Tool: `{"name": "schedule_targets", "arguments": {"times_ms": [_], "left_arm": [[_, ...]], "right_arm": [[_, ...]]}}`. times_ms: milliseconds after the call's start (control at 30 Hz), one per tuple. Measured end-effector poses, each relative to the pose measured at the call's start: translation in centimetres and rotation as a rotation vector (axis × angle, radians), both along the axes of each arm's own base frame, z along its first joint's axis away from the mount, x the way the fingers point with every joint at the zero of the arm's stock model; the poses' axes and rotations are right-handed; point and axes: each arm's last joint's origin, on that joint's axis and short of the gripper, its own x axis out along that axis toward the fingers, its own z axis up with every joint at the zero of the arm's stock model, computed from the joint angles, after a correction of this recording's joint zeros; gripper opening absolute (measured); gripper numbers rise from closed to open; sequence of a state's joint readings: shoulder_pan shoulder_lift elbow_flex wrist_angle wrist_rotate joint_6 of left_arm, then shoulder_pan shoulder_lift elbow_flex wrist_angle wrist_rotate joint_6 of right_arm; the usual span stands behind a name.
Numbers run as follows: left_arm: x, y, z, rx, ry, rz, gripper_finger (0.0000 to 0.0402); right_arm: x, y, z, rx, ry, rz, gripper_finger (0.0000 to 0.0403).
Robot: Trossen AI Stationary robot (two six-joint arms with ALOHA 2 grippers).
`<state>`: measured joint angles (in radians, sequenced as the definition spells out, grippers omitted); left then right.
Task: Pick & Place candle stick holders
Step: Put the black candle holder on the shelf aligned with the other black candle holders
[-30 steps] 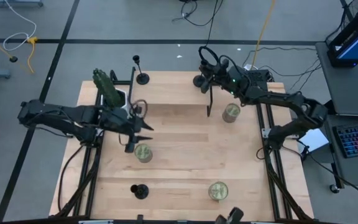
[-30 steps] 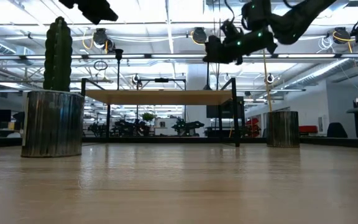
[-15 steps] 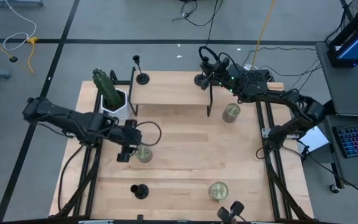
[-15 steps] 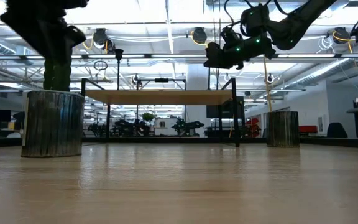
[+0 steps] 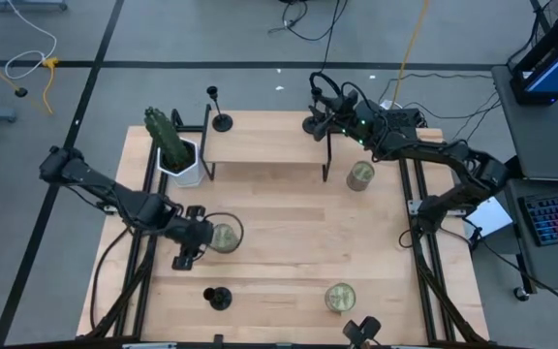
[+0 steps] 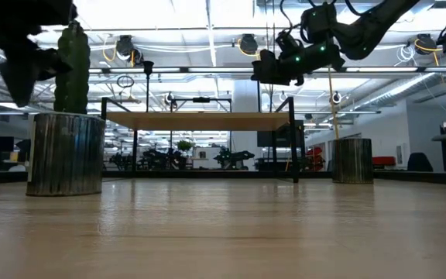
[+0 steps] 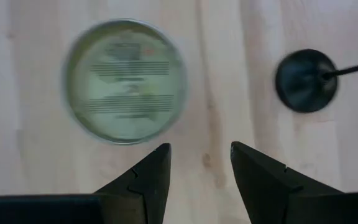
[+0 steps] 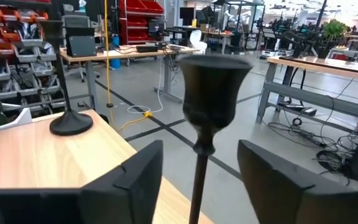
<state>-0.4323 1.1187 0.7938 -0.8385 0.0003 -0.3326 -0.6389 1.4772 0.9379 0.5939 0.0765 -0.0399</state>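
Note:
Three black candle stick holders show. One (image 5: 218,298) stands on its base on the table near the front edge. One (image 5: 221,121) stands at the far left of a raised wooden shelf (image 5: 264,147). One (image 5: 310,125) stands at the shelf's far right. My right gripper (image 8: 199,149) is open and level there, a finger on either side of that holder's stem (image 8: 197,180) below its cup, without touching it. My left gripper (image 5: 184,254) is open and empty, pointing down over the table between a greenish-gold jar (image 7: 124,81) and the front holder (image 7: 306,81).
Two more greenish-gold jars (image 5: 360,175) (image 5: 340,297) stand on the table at the right. A green plant in a white pot (image 5: 174,147) stands at the shelf's left end. Bare table lies in the middle between the jars.
My left gripper has gone from beside the shelf toward the table's near edge, to beside the jar, and has tipped from pointing sideways to pointing down at the table.

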Motion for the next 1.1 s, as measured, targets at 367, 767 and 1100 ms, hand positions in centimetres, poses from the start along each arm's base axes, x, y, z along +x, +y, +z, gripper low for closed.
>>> {"name": "schedule_targets", "arguments": {"times_ms": [367,767,1100], "left_arm": [[-1.2,-3.6,0.0,-0.057,-0.079,-0.068,0.0172],[-1.3,-9.1,-1.5,-0.102,-0.171,-0.231,0.0172],[0.9,-11.9,-4.7,-0.012,-0.274,-0.276,0.0172]], "right_arm": [[-2.1,2.0,3.0,0.002,0.001,0.011,0.0234],[-2.8,6.1,4.4,0.044,0.07,0.117,0.0235],[-2.1,8.3,4.8,0.031,0.061,0.129,0.0233]]}}
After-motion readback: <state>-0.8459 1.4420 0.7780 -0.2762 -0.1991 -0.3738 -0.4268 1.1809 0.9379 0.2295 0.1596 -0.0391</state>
